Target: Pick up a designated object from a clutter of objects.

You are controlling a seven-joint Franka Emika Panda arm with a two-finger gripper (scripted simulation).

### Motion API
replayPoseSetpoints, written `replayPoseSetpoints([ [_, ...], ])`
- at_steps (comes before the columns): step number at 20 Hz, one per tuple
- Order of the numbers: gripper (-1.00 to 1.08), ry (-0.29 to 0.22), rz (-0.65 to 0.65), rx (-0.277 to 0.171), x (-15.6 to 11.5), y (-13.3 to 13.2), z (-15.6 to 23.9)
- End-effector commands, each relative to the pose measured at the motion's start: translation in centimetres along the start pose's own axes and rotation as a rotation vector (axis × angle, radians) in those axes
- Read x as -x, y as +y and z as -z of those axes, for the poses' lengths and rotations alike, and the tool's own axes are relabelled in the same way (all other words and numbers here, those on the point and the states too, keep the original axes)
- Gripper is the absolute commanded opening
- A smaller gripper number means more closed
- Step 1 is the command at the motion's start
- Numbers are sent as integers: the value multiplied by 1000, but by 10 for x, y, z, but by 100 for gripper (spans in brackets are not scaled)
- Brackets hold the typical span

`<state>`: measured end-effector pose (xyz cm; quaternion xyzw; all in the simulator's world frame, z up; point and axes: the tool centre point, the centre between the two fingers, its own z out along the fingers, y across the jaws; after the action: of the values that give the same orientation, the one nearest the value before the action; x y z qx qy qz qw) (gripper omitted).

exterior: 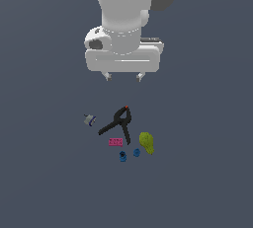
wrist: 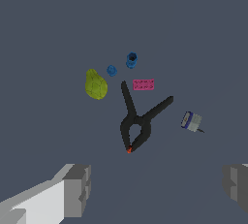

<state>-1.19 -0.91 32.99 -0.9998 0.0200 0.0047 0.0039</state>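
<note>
Gripper [exterior: 123, 77] hanging over the clutter, jaws spread and holding nothing.

The clamp [exterior: 118, 123] is lying on the counter [exterior: 44, 172] just below the middle of the exterior frame, red tip pointing up toward the gripper, handles fanning downward. The brick [exterior: 115, 142] is sitting between the handle ends, two blue pieces [exterior: 129, 154] lying below it, the pear [exterior: 146, 142] lower right of the clamp, the grey piece [exterior: 89, 119] to its left. Nothing is touching the clamp.
</note>
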Motion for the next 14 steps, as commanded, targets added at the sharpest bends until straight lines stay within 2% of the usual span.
replayPoseSetpoints([
  [1,28,0,0,0,0,0,0],
  [8,28,3,26,8,-2,-3,4],
  [14,28,3,-2,4,-5,-2,-5],
])
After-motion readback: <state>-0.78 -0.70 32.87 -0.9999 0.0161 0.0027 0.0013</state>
